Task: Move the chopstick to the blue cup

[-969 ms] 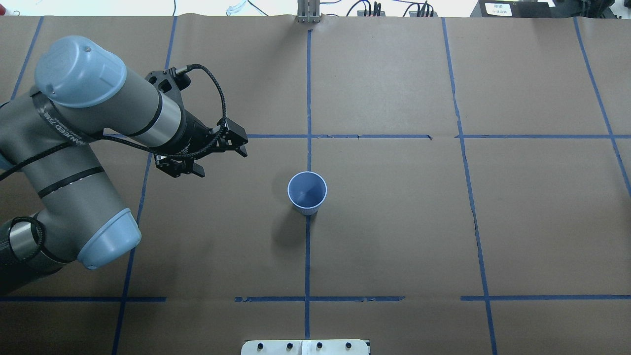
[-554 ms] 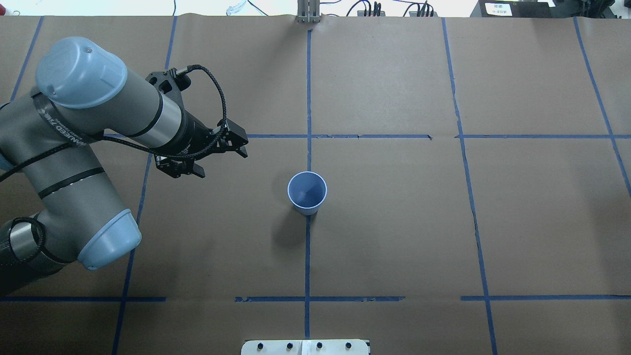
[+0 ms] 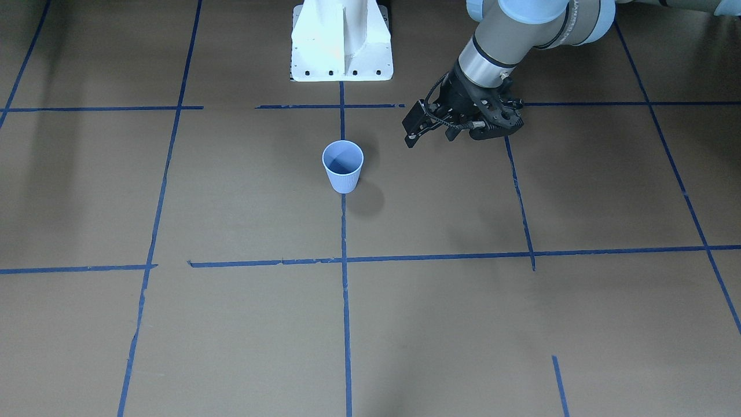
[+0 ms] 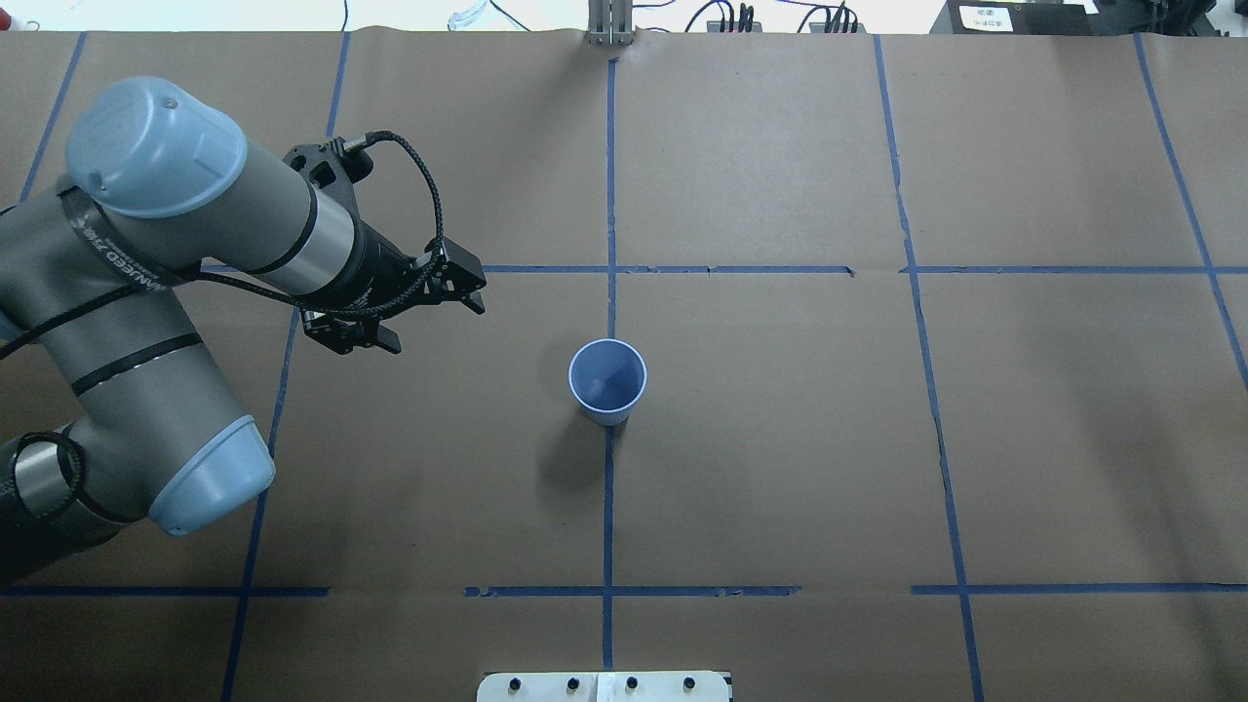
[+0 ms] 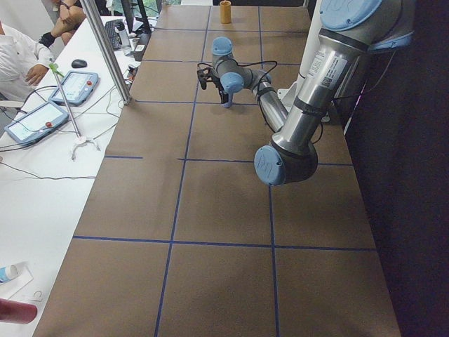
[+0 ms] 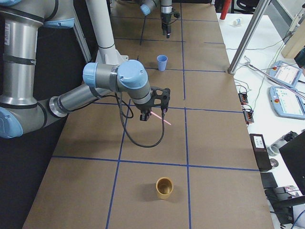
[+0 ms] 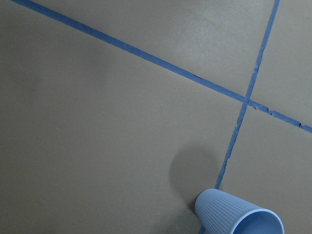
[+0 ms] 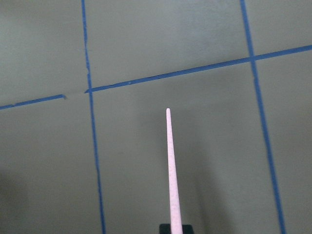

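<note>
Pinching the chopstick (image 8: pixel 170 170) by its thick end, the right claw (image 6: pixel 148 116) hangs mid-frame, well apart from the blue cup (image 6: pixel 162 62); the left claw (image 4: pixel 478 292) is spread. Likely light, stiff, slippery: grip firmly.

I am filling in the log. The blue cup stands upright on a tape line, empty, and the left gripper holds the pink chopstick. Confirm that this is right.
One point is wrong: the left gripper is open and holds nothing. The right gripper holds the chopstick, as the right wrist-mounted view shows. The blue cup does stand upright and empty on a tape line.
</note>
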